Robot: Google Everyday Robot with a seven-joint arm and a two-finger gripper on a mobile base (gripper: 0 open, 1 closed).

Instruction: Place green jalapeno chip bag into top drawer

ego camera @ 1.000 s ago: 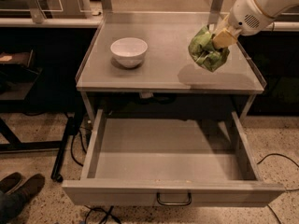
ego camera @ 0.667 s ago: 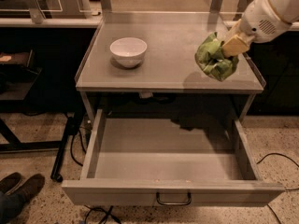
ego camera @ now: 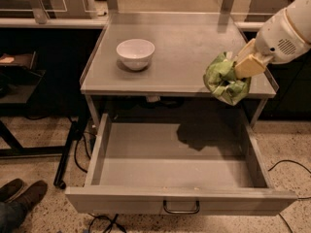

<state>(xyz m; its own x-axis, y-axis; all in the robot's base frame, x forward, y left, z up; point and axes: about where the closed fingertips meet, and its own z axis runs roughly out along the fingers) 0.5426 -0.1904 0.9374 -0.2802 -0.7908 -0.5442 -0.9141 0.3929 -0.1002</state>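
A small, crinkly green foil jalapeno chip bag [ego camera: 222,79] with pale edges is held clear of every surface by the gripper [ego camera: 241,71] at the end of a white robot arm [ego camera: 284,35] that enters from the upper right. The tan fingers [ego camera: 250,64] are closed on the upper right part of the bag, which is pinched between them and hangs crumpled below and to their left. The bag is seen over the front right edge of the flat grey metal tabletop [ego camera: 184,38], partly overlapping that edge and the dark gap beneath it, above the rear right part of the wide, shallow grey metal top drawer [ego camera: 175,171]. The drawer is pulled open toward the camera, and a dark shadow [ego camera: 204,135] is cast on its floor. A dark curved metal pull handle [ego camera: 181,208] is fixed at the middle of its flat front panel. A round white bowl [ego camera: 135,52] is set upright on the left half of the tabletop, well apart from the bag. A pair of dark shoes [ego camera: 22,193] is seen on the speckled floor at the lower left.
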